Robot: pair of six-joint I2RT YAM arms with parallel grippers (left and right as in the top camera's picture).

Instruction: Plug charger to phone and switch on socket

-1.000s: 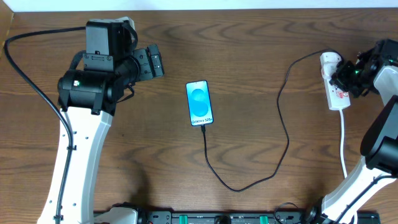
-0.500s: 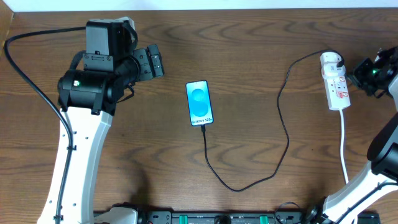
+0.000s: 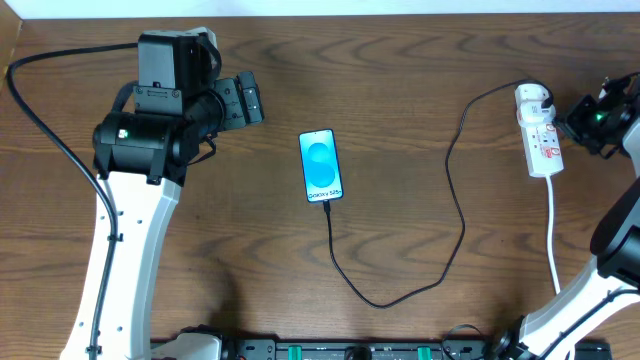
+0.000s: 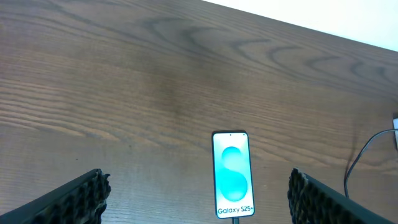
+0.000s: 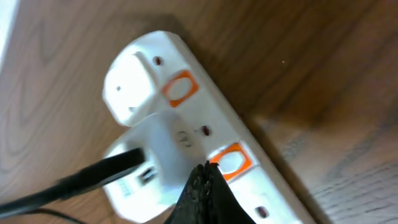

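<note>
Pulled back since a second ago, the right arm now sits at the right edge of the table (image 3: 400, 70), with the right gripper (image 3: 590, 118) just beside the socket (image 3: 538, 135) rather than over it, its fingers pressed together on nothing. Nothing else has shifted: the left gripper (image 3: 243, 100) stands spread wide and empty, well apart from the phone (image 3: 321, 166), which lies face up mid-table, screen lit. The charger (image 3: 455, 200) loops from the socket's far end to the phone's lower edge. The switch press looks unfinished, with the arm edging back toward the strip (a judgement only). The overhead frame cuts off the right arm. In the right wrist view the closed fingertips (image 5: 202, 186) hide part of the strip, and the orange switches (image 5: 179, 87) show no clear on or off. The connector (image 3: 326, 203) is too small to confirm as seated
</note>
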